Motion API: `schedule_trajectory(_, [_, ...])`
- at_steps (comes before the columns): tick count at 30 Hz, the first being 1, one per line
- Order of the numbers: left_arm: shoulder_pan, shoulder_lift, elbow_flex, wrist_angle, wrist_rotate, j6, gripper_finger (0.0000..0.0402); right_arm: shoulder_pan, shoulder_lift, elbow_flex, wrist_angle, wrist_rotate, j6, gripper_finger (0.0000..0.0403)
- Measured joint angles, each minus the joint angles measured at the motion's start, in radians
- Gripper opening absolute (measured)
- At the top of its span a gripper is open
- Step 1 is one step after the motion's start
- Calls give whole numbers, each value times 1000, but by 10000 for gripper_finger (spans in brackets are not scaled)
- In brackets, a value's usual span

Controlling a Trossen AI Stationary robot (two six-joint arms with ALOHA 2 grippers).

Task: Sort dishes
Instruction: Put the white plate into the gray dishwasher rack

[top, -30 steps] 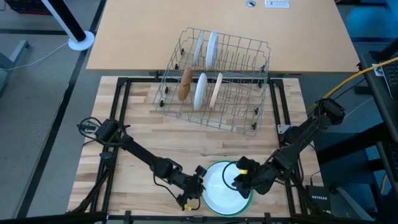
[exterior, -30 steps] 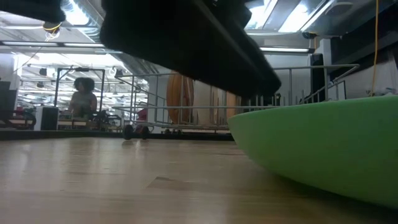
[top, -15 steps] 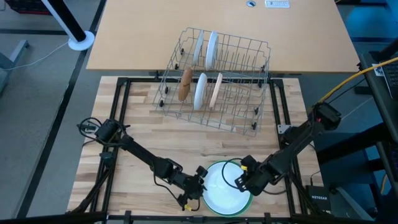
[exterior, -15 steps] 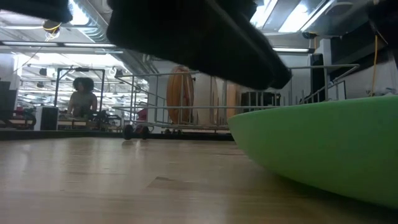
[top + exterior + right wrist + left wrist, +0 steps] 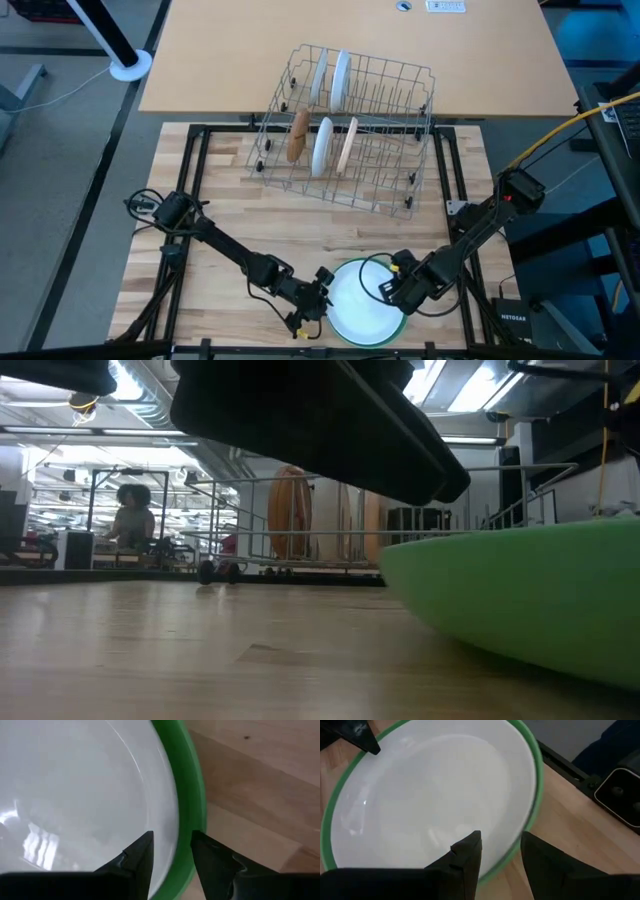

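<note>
The large plate point(image 5: 360, 305), white inside with a light green rim, lies on the wooden table near its front edge; the low view shows its green side point(image 5: 520, 600). My left gripper point(image 5: 320, 303) is part open around its left rim and my right gripper point(image 5: 390, 292) around its right rim. Other dishes stand on edge in the grey wire rack point(image 5: 390, 150): two white plates point(image 5: 330, 80) at the back, and a brown plate point(image 5: 298, 135), a white plate point(image 5: 322, 145) and a tan plate point(image 5: 348, 145) in front. My left gripper point(image 5: 501, 836) has the plate's green rim point(image 5: 512, 862) between its two fingers, one finger point(image 5: 467, 855) over the white inside, the other point(image 5: 540, 862) outside. It comes low from the table's left. The plate rests on the table. My right gripper point(image 5: 171, 837) has the plate's right rim point(image 5: 187, 820) between its fingers, one finger point(image 5: 140, 855) over the white inside, the other point(image 5: 210, 857) at the green outer edge. It comes from the table's right, slanting down. The plate rests on the table.
The rack straddles the wooden table's far edge and the tan table point(image 5: 220, 60) behind it. Bare wood point(image 5: 300, 230) lies between rack and plate. A dark arm point(image 5: 300, 420) crosses the top of the low view. A person point(image 5: 130, 515) shows far off in the room.
My right gripper has gone a little toward the table's right edge, from over the plate's inside out to its right rim. The plate has slid slightly toward the table's right.
</note>
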State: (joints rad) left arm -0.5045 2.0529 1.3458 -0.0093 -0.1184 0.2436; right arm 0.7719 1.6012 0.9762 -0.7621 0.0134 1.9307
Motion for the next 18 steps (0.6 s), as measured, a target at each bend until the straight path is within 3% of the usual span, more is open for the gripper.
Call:
schedule_trajectory(11, [4,0,0,-1,0,27,129,0,7,0,20,-7,3,138])
schedule_trajectory(18, [5,0,0,-1,-24,53,129,0,60,0,136,-18,3,138])
